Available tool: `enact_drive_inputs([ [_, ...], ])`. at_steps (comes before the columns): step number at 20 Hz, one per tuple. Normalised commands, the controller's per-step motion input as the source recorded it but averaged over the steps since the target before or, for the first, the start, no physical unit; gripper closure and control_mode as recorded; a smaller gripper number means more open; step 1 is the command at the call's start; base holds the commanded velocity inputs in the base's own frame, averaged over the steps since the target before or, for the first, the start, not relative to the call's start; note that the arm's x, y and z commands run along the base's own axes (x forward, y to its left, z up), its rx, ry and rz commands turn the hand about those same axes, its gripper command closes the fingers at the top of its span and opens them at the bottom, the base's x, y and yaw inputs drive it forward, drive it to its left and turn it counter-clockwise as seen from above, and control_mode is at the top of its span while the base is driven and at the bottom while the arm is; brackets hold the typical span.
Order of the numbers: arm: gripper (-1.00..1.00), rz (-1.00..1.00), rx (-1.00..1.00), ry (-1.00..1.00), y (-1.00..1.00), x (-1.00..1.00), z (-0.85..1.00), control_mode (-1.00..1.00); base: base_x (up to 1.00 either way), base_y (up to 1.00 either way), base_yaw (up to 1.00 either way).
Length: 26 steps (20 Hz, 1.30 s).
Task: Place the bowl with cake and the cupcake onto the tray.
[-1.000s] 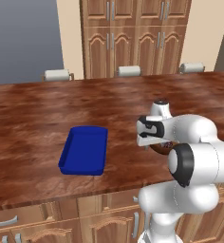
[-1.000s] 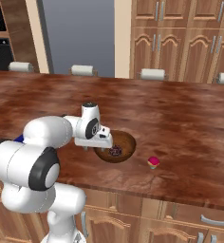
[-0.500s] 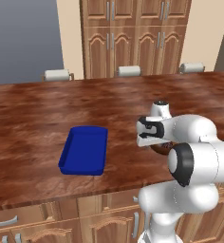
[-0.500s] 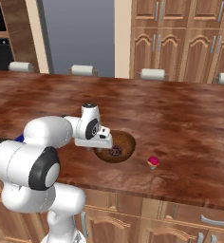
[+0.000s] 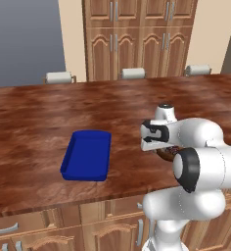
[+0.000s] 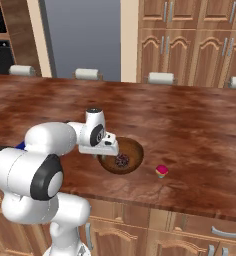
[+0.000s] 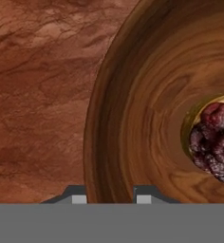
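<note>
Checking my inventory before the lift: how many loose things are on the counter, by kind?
Trays: 1, the blue tray
Bowls: 1, the wooden bowl with cake
Cupcakes: 1, the pink-topped cupcake
Total: 3

Even, flat light all round me here, bright without any harsh source I can pick out. The surface (image 5: 49, 112) shows its marbled red-brown pattern cleanly, no glare spots on it. My white arm carries soft shading along its underside, dark beneath the curves, pale on top, so the light reads as coming from above. The tray (image 5: 86, 155) is a saturated blue with its near wall a shade darker. Under the bowl (image 6: 132, 152) I see barely any cast shadow. Close in, my hand camera goes soft: the wood grain smears, and the cake (image 7: 213, 140) looks blocky and blurred at the right edge. No bending at the corners.
</note>
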Motion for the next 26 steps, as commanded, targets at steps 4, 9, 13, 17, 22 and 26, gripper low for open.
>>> enact_drive_inputs([
  [4, 1.0, 0.01, 0.0, 0.0, 0.0, -0.01, 0.01, -1.0, 0.0, 0.0, 0.0],
  [9, 1.0, 0.04, -0.02, -0.01, 0.0, -0.11, 0.04, -1.0, 0.0, 0.0, 0.0],
  [13, 1.0, 0.09, -0.02, -0.02, 0.0, -0.07, 0.07, -1.0, 0.0, 0.0, 0.0],
  [17, 1.0, 0.07, -0.02, 0.0, 0.0, 0.0, 0.14, -1.0, 0.0, 0.0, 0.0],
  [22, 1.0, 0.12, -0.06, 0.0, 0.0, 0.0, 0.08, -1.0, 0.0, 0.0, 0.0],
  [26, 1.0, 0.19, -0.11, 0.0, 0.0, 0.01, 0.05, -1.0, 0.0, 0.0, 0.0],
])
